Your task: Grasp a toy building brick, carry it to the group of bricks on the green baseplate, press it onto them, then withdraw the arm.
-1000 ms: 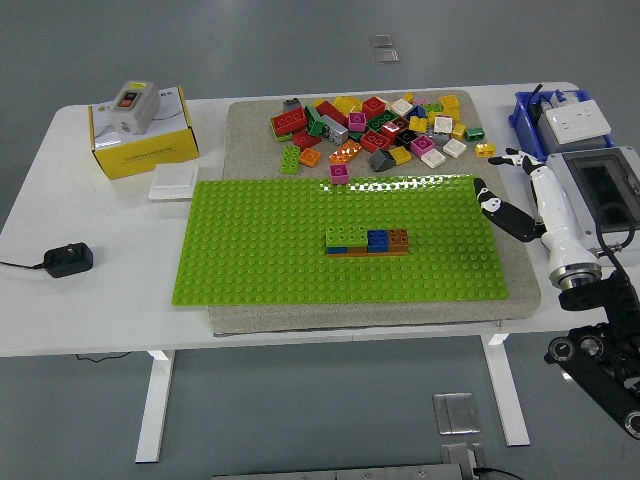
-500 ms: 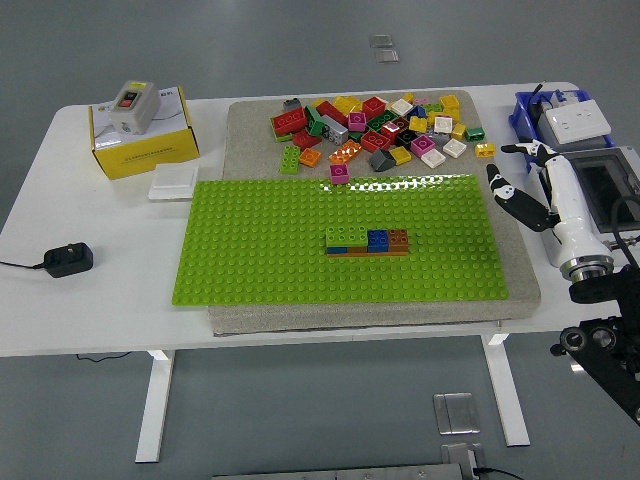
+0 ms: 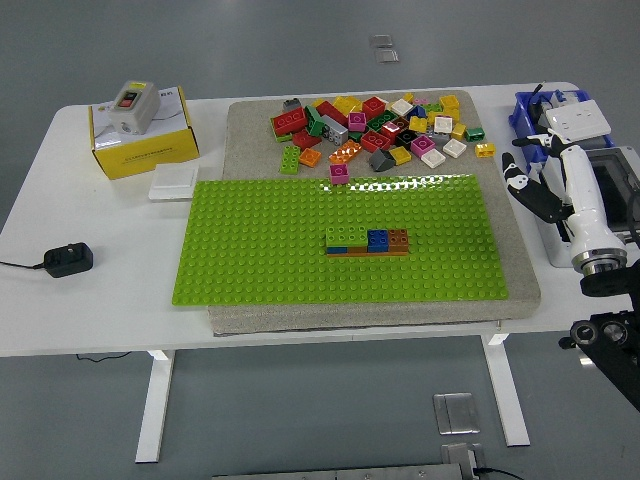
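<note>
One right hand (image 3: 540, 180) over the surface's (image 3: 90, 300) right edge, fingers loosely spread, empty; joined bricks (image 3: 367, 241) mid-baseplate (image 3: 250, 250); loose bricks (image 3: 375, 128) along far edge.

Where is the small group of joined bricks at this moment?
In the head view, the group of joined bricks sits on the green baseplate, slightly right of its middle, well below the loose brick pile.

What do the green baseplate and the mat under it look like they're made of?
The green baseplate looks like glossy moulded plastic: even studs, with light glinting along its far edge. The mat beneath looks like matte grey-beige felt or foam, with soft rounded corners; which one is unclear.
</note>
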Motion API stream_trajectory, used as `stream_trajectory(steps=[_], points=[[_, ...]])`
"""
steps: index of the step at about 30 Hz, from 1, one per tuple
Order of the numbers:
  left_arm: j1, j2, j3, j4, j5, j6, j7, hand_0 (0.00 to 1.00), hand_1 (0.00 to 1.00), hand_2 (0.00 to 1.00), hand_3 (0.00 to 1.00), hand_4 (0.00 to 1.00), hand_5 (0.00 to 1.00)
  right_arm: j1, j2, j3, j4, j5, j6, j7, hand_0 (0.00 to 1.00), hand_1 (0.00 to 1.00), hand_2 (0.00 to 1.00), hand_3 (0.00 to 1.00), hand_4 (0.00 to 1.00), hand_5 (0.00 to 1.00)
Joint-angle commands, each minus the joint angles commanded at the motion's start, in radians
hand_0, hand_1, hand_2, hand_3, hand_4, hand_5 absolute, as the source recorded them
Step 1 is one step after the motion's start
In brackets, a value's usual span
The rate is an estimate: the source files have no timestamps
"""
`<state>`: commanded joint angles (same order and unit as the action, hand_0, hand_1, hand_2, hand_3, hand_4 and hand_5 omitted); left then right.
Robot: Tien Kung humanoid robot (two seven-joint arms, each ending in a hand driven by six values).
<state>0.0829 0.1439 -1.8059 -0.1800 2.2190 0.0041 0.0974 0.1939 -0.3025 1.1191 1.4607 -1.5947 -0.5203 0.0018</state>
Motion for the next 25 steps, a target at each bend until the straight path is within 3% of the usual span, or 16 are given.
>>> stream_trajectory(steps=[6, 15, 25], points=[[-0.001, 0.000, -0.051, 0.000, 0.049, -0.005, -0.002, 0.628, 0.609, 0.542, 0.633, 0.305, 0.705, -0.005, -0.003, 0.009, 0.003, 0.004, 0.000, 0.002, 0.864, 0.885, 0.911, 0.613, 0.601, 0.426], [0.003, 0.005, -0.134, 0.000, 0.050, -0.019, -0.001, 0.630, 0.612, 0.544, 0.632, 0.313, 0.696, 0.002, 0.011, 0.010, -0.012, 0.020, 0.001, 0.014, 0.863, 0.882, 0.912, 0.615, 0.597, 0.428], [0.000, 0.006, -0.126, 0.000, 0.050, -0.021, -0.002, 0.630, 0.612, 0.546, 0.633, 0.319, 0.691, 0.008, 0.007, -0.006, -0.014, 0.021, -0.001, 0.015, 0.862, 0.882, 0.912, 0.608, 0.566, 0.413]])
